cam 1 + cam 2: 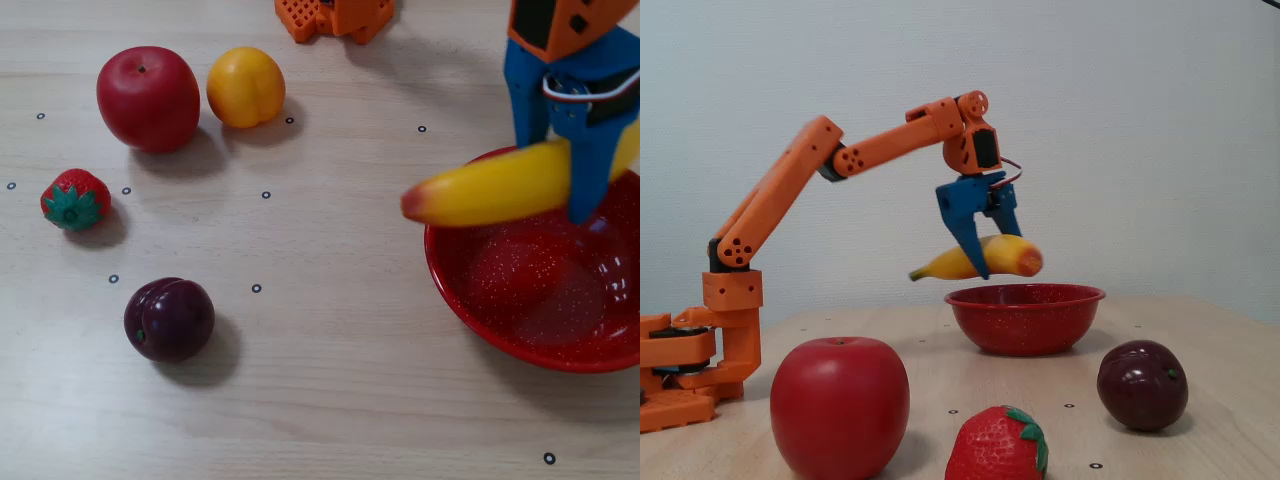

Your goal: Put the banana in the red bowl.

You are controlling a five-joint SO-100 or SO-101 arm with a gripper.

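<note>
Claw: we see the blue claw clamped across the banana's middle, one finger in front of the fruit and one behind it.
Banana: the banana hangs in the air, close to level, just above the bowl's rim; in the top view its orange tip sticks out past the rim toward 9 o'clock.
Bowl: the bowl sits empty on the surface, with its open basin at 4 o'clock from the tip in the top view.
Step in hand: we judge this to be the carry over the bowl, with the release not yet done.
Doing it well: we would shift the claw further over the basin until the tip clears the rim, lower it close to the bottom, then open gently so the banana settles rather than bounces.
Risk: released here, the overhanging end could catch the rim and tip the banana out, or rock the bowl.
Bystanders: the apple, orange fruit, strawberry and plum lie well apart from the bowl, so we need no detour.
</note>
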